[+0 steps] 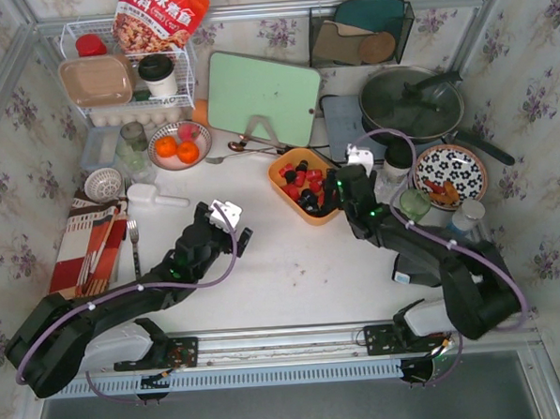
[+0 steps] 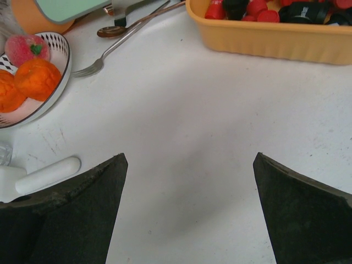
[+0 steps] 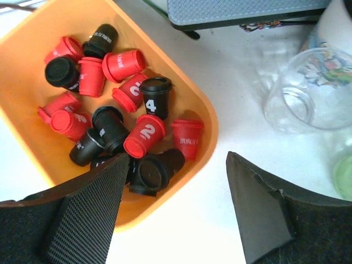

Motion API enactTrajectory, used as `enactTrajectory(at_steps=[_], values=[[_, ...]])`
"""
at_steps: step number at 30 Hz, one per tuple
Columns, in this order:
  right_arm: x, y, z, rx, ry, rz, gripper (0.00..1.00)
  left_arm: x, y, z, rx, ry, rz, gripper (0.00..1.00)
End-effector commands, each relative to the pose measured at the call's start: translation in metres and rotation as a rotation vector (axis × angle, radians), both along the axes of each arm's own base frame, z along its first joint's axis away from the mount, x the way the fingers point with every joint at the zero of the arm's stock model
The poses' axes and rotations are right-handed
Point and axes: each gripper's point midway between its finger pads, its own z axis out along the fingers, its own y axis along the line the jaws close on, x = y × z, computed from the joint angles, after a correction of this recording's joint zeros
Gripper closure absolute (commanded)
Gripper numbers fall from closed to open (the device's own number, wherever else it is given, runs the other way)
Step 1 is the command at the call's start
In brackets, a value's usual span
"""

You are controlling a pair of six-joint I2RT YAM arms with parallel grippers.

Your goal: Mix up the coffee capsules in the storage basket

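Your shallow orange plastic rectangular basket (image 3: 25, 66) sits near the middle of the desk, a little toward the far edge. The red and black tapered coffee capsules (image 3: 137, 104) lie heaped inside it, colours mingled. Your right gripper (image 3: 177, 159) hangs wide open at the basket's corner nearest the right edge, one finger above the capsules, the other outside the rim over the white desk (image 2: 187, 110). Your left gripper (image 2: 190, 157) is spread open too, holding nothing, apart from the basket, toward the left edge.
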Motion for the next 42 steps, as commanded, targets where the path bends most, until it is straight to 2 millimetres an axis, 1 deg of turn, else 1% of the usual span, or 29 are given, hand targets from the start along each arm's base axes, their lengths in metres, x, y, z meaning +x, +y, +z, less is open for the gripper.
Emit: enactTrajectory(at_steps=[1, 2, 3, 4, 6, 7, 10, 13, 15, 20, 24, 25, 27, 31, 37, 42], values=[[-0.013, -0.006, 0.026, 0.076, -0.070, -0.029, 0.20, 0.002, -0.001, 0.012, -0.047, -0.014, 0.015, 0.01], [-0.017, -0.011, 0.030, 0.076, -0.091, -0.043, 0.18, 0.002, -0.002, 0.013, -0.051, -0.013, 0.014, 0.01], [-0.020, -0.017, 0.034, 0.071, -0.114, -0.057, 0.03, 0.002, -0.002, 0.015, -0.055, -0.012, 0.014, 0.01], [-0.024, -0.023, 0.040, 0.063, -0.142, -0.068, 0.01, 0.001, -0.002, 0.015, -0.057, -0.009, 0.013, 0.01], [-0.031, -0.038, 0.050, 0.034, -0.195, -0.106, 0.00, 0.000, -0.002, 0.017, -0.062, -0.006, 0.011, 0.01], [-0.036, -0.045, 0.050, 0.020, -0.206, -0.122, 0.00, -0.001, -0.002, 0.018, -0.065, -0.004, 0.011, 0.01], [-0.049, -0.060, 0.059, -0.003, -0.253, -0.149, 0.00, -0.003, -0.001, 0.021, -0.073, 0.000, 0.010, 0.01], [-0.061, -0.071, 0.059, -0.032, -0.290, -0.159, 0.00, -0.004, 0.000, 0.022, -0.078, 0.004, 0.011, 0.01], [-0.068, -0.079, 0.057, -0.056, -0.308, -0.165, 0.00, -0.004, -0.001, 0.022, -0.080, 0.006, 0.011, 0.01], [-0.085, -0.097, 0.039, -0.124, -0.348, -0.181, 0.00, -0.004, -0.002, 0.023, -0.077, 0.019, 0.003, 0.01], [-0.099, -0.112, 0.020, -0.136, -0.398, -0.225, 0.00, -0.005, -0.003, 0.022, -0.070, 0.030, -0.001, 0.01], [-0.102, -0.115, 0.012, -0.134, -0.401, -0.234, 0.00, -0.005, -0.004, 0.022, -0.067, 0.033, -0.001, 0.01], [-0.107, -0.118, 0.005, -0.116, -0.426, -0.246, 0.00, -0.005, -0.004, 0.021, -0.063, 0.038, -0.004, 0.01], [-0.108, -0.116, 0.005, -0.114, -0.433, -0.224, 0.00, -0.004, -0.006, 0.018, -0.056, 0.050, -0.011, 0.01], [-0.102, -0.112, 0.003, -0.141, -0.414, -0.202, 0.00, -0.003, -0.008, 0.014, -0.043, 0.064, -0.010, 0.01], [-0.095, -0.117, 0.007, -0.220, -0.446, -0.200, 0.00, -0.003, -0.008, 0.012, -0.036, 0.066, -0.008, 0.01]])
